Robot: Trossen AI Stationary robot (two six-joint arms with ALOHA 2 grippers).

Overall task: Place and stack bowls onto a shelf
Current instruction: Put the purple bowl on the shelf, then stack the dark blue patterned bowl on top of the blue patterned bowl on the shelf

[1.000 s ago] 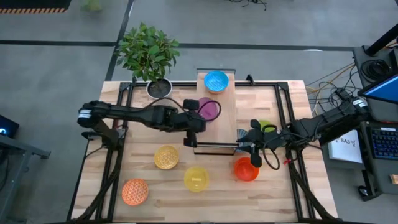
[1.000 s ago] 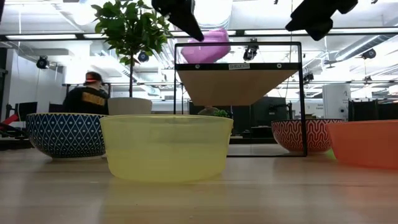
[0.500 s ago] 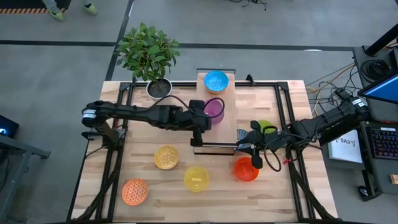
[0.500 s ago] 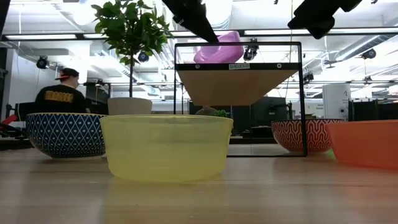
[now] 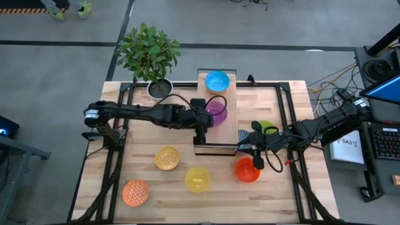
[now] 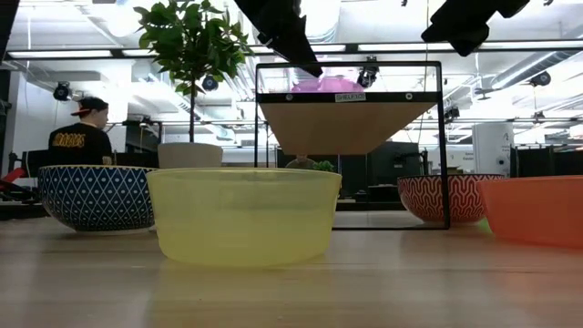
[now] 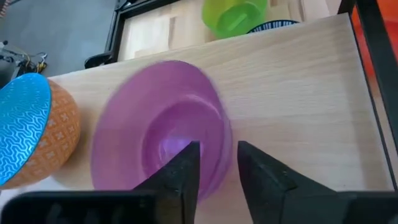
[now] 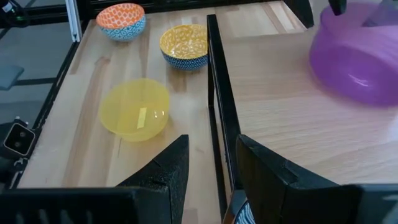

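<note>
The purple bowl (image 5: 217, 111) is on the middle of the pale wood shelf (image 5: 228, 134); it also shows in the low view (image 6: 330, 84). My left gripper (image 5: 205, 119) is opening at it and reaches in from the table's left. A light blue bowl (image 5: 217, 81) sits on the shelf's far end. My right gripper (image 5: 246, 148) is open and empty beside the shelf's near right corner, above a red bowl (image 5: 247, 170). A green bowl (image 5: 267, 128) stands on the table to the right of the shelf. My left gripper has just let go of the purple bowl's rim (image 7: 221, 138) on the side toward the arm. One finger (image 7: 186, 163) is inside the bowl and the other (image 7: 252, 163) outside. The fingers slant down from the table's left. The bowl looks about level, low on the shelf board.
On the near part of the table stand an amber patterned bowl (image 5: 167, 157), a plain yellow bowl (image 5: 197, 179) and an orange bowl (image 5: 135, 192). A potted plant (image 5: 150, 53) stands at the far left. The shelf's dark frame (image 8: 217, 106) runs close to my right gripper.
My left gripper has gone toward the table's right edge and down, carrying the purple bowl. The bowl was tilted and lifted above the shelf; it now sits low on the shelf board, about level. My right gripper has kept still.
</note>
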